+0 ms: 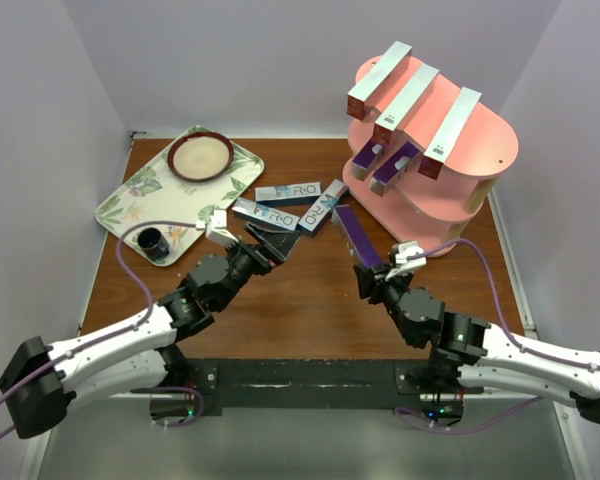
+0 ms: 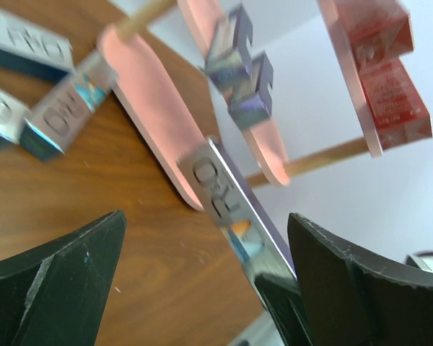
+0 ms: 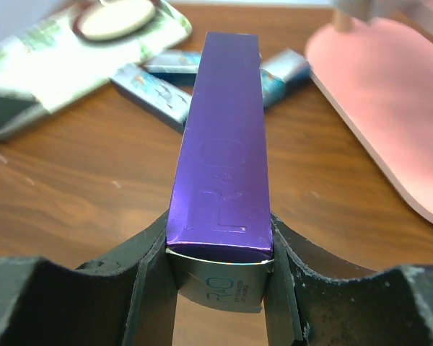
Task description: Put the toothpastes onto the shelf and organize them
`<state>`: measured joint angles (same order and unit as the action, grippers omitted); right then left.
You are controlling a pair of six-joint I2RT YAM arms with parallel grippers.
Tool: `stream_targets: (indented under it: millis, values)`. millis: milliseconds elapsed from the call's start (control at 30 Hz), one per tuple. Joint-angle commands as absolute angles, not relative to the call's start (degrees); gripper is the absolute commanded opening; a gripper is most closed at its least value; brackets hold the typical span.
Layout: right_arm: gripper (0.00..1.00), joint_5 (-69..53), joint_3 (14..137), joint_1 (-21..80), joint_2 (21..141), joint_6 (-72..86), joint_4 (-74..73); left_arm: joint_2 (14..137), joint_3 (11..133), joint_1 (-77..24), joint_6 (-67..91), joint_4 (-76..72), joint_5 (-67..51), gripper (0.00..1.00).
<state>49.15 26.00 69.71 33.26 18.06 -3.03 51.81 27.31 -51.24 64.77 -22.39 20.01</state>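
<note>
The pink shelf (image 1: 475,160) stands at the back right, with three red-and-silver toothpastes (image 1: 413,95) across its top board and two purple ones (image 1: 382,160) on the middle board. Three blue-silver toothpastes (image 1: 287,191) lie on the table centre. My right gripper (image 1: 368,272) is shut on a purple toothpaste (image 1: 352,235), also seen in the right wrist view (image 3: 224,144), and holds it near the shelf's foot (image 3: 382,86). My left gripper (image 1: 276,243) is open and empty beside the loose boxes. In its wrist view the held box (image 2: 227,202) shows between its fingers (image 2: 72,281).
A leaf-patterned tray (image 1: 130,200) at the back left holds a bowl (image 1: 200,155) and a small dark cup (image 1: 152,243). Grey walls close the table on three sides. The wooden table (image 1: 310,300) shows bare between the two arms.
</note>
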Motion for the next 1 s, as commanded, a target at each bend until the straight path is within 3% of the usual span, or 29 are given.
stream_targets:
  millis: [0, 400, 700, 967]
  values:
    - [0.13, 51.85, 35.05, 69.79, 30.5, 23.64, -23.76, 47.04, 34.01, -50.45, 50.02, -8.63, 30.66, 1.0]
    - [0.11, 60.02, 55.19, 69.79, 31.3, 30.59, -53.33, 36.74, 37.34, -50.1, 36.31, 4.38, 44.81, 1.0]
    - [0.11, 68.81, 54.85, 69.7, 27.69, 26.2, -50.64, 35.07, 41.92, -50.01, 27.42, 12.64, 51.58, 1.0]
    - [0.1, 80.23, 52.56, 69.79, 34.18, 25.66, -44.41, 31.73, 41.49, -50.01, 22.85, 13.01, 55.19, 1.0]
